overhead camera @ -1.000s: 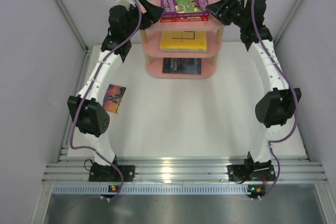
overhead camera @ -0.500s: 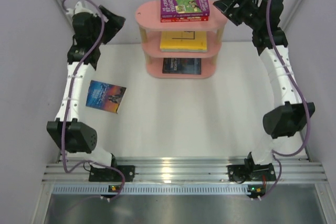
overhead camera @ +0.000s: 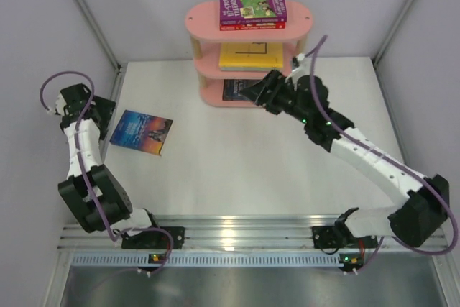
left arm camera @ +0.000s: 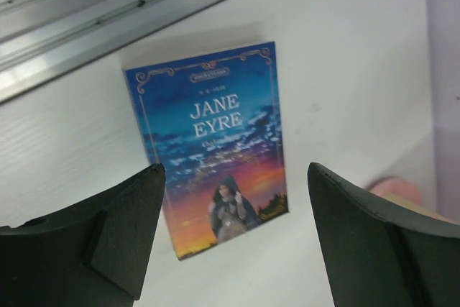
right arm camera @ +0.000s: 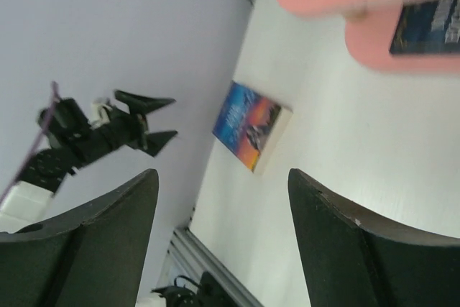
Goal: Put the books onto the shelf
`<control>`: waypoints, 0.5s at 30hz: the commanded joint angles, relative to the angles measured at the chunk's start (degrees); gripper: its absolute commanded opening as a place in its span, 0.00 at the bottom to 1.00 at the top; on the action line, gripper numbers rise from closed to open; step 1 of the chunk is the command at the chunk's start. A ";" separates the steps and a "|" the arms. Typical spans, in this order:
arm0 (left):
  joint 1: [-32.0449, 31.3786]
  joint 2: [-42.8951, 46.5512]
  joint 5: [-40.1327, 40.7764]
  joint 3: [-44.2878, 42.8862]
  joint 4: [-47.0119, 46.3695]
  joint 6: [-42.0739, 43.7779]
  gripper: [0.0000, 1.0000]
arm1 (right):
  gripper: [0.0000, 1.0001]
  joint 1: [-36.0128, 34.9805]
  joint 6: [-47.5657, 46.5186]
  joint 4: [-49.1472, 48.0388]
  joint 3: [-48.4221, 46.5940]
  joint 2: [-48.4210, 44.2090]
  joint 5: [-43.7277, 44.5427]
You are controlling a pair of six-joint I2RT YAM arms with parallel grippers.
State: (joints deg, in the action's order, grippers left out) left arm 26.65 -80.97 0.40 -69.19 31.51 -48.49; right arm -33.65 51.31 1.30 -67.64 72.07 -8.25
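A thick book lying flat is judged hard to lift from a smooth surface: if the left gripper [overhead camera: 106, 108] is brought down squarely on the blue book [overhead camera: 141, 132], which lies face up on the table [overhead camera: 237, 170] near its left edge and well apart from the shelf [overhead camera: 205, 16], the cover could be pushed along rather than caught, or only the top leaves pinched and bent. A further risk is seen at the shelf, where the purple book [overhead camera: 252, 3] is stacked on the top board, the yellow book [overhead camera: 250, 56] on the middle one and the navy book [overhead camera: 231, 90] on the bottom one; the right gripper [overhead camera: 255, 91] is moving in front of the shelf, well above that lowest tier, and the light unit could be nudged or the navy book dislodged by a careless swing. The left gripper's jaws are spread wide with nothing held, the blue book being framed between them without visible contact. The right gripper's jaws are likewise parted and empty.
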 commanded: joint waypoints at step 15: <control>1.21 -27.31 6.81 -9.21 -1.80 20.36 0.80 | 0.67 -23.04 6.61 -10.52 -22.35 47.63 16.25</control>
State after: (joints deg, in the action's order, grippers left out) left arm 27.68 -107.09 5.82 -76.71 30.28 -32.91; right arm -55.35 56.69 -4.47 -83.48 115.20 5.69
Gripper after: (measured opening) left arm 0.807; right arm 0.674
